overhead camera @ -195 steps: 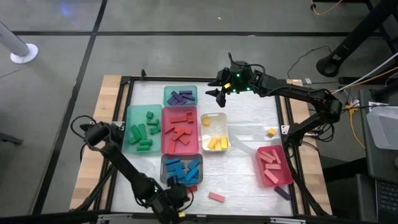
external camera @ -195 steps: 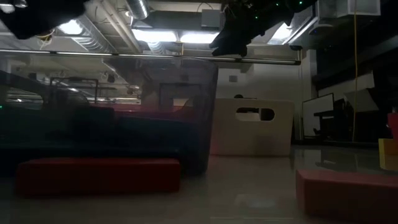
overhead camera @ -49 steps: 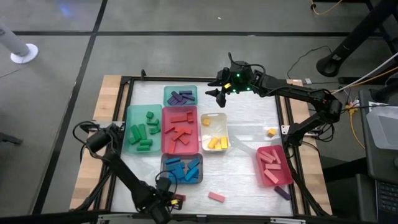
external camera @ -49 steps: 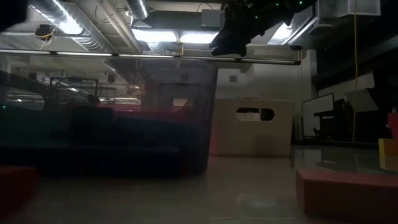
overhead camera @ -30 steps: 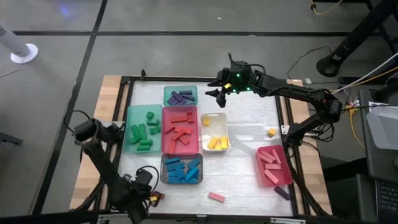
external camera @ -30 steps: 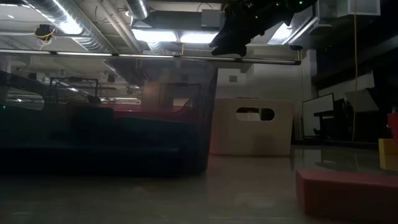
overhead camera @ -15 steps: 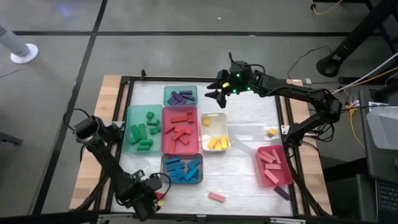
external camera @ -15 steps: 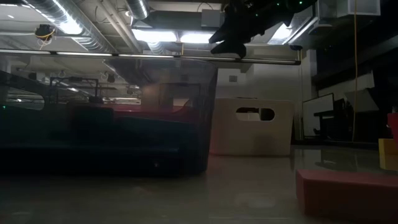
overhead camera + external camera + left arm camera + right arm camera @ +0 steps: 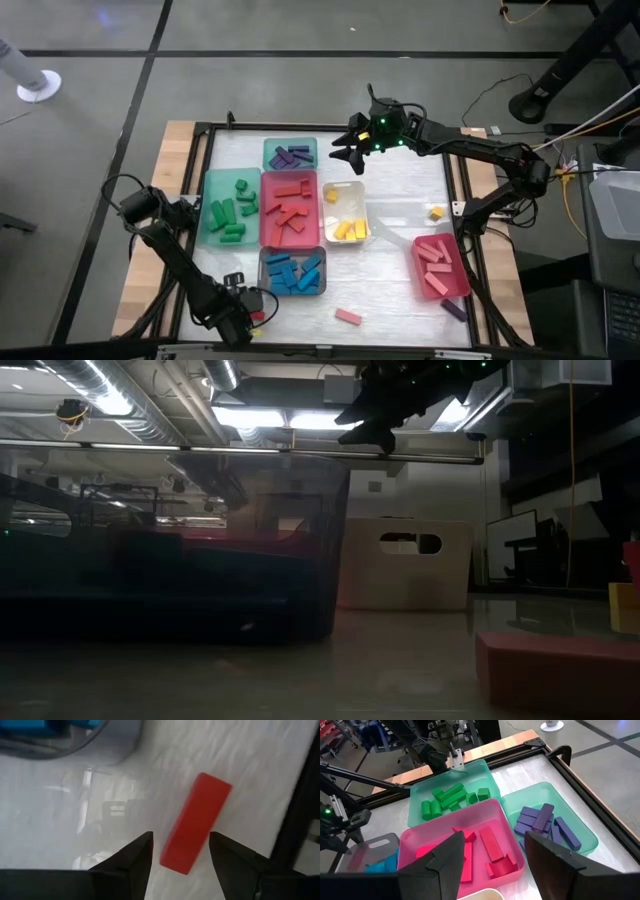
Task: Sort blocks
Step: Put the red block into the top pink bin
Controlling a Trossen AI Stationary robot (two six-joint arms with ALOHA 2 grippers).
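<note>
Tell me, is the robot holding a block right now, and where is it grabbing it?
No, nothing is held. The left gripper is open, its fingers either side of a red block lying on the table. The right gripper is open too.

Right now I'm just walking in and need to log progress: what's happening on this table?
A two-arm robot is sorting small coloured blocks into trays. The left gripper sits open at the table's near edge, over a flat red rectangular block lying on the white table beside the grey tray of blue blocks. The right gripper hangs open above the far side, holding nothing.
</note>
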